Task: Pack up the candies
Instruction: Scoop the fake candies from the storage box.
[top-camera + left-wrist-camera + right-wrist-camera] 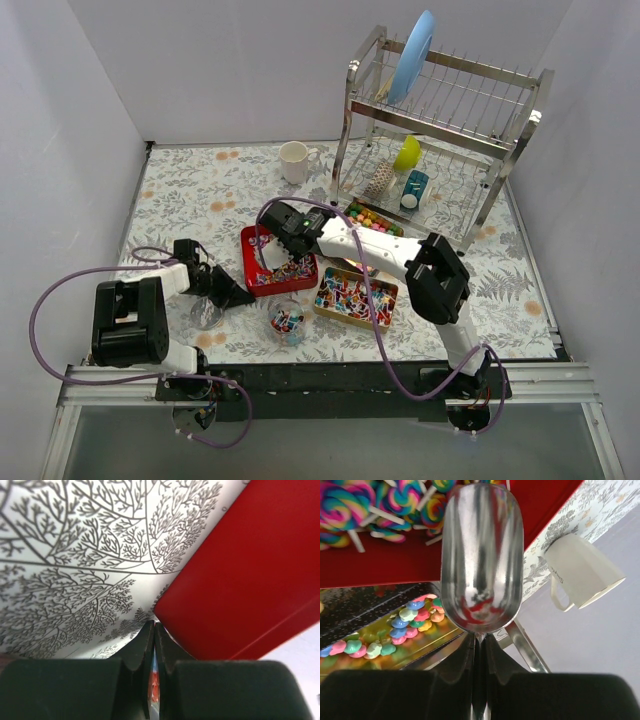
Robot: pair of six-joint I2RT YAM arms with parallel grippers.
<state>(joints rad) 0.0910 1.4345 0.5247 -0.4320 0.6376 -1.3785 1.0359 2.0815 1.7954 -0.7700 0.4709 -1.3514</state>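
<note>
Candies [352, 297] — striped wrapped pieces lay in a gold tray [340, 316] at 4 o'clock of the red tray [247, 258], with some in a clear jar [287, 320] at 6 o'clock. Right gripper [480, 650] clamped an empty scoop [481, 555] over the red tray — probably the scooping step, and the next move called for dipping into candies. Left gripper [154, 630] was pinched closed beside the red tray.

Apparently empty scoop [481, 555] between fingers [454, 666]

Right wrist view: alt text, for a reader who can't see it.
The claw grips a metal scoop, seemingly empty, over a red tray of swirl lollipops. Lower left, pastel candies lie in a gold tray; a white mug sits at right.
</note>
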